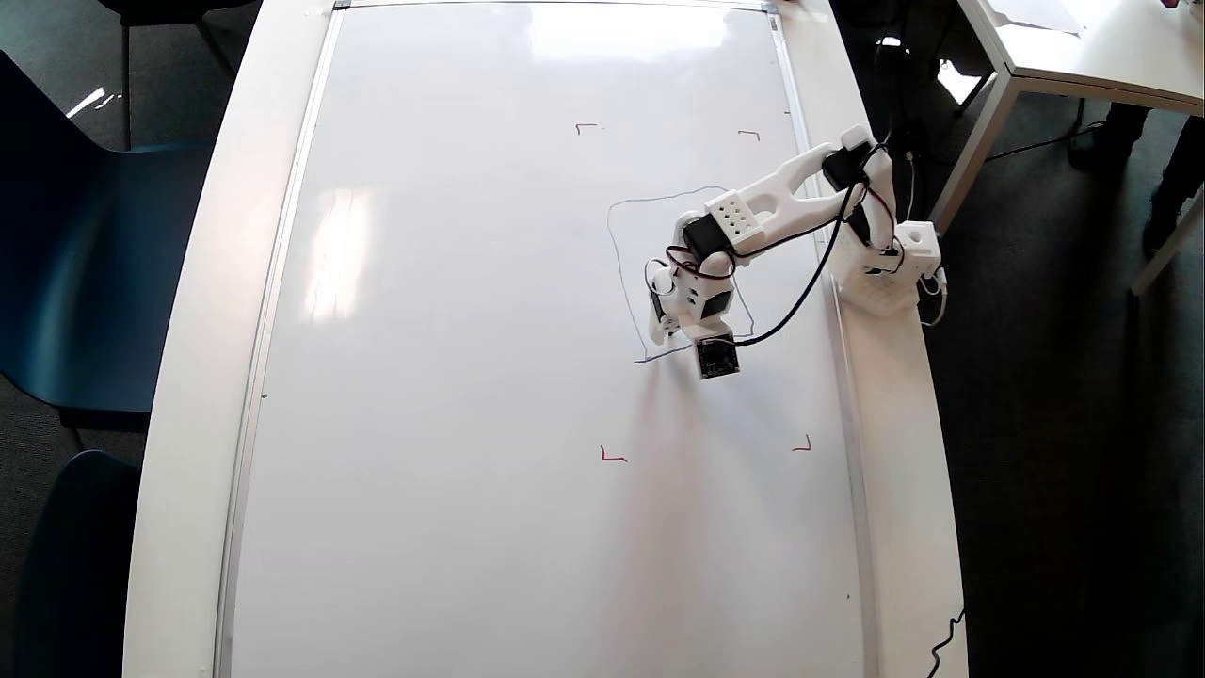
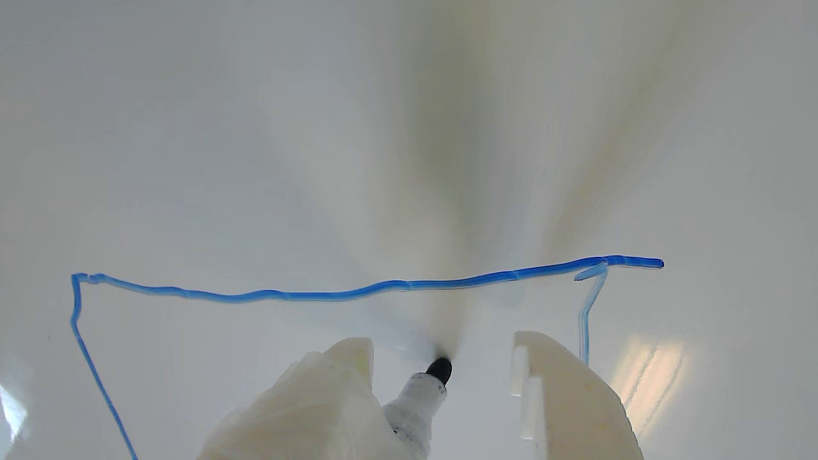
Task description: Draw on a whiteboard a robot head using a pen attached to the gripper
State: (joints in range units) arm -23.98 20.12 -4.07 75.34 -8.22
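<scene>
the white printed claw [image 2: 441, 358], jaws apart with the dark-tipped pen [image 2: 422, 399] fixed between, sits inside the thin blue rectangle outline [image 2: 383, 289] on the glossy white whiteboard [image 1: 452, 377]; inner features seem next, needing steady tip contact.

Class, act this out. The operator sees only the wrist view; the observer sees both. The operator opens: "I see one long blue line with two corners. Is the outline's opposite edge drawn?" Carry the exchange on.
Observer: Yes. Overhead, the robot head has that edge, but the arm hides one of its corners.
Operator: Where is it on the whiteboard?
Observer: In the right half overhead, inside four red corner marks.
Operator: And the gripper?
Observer: Inside the outline, near its lower left corner overhead.
</scene>
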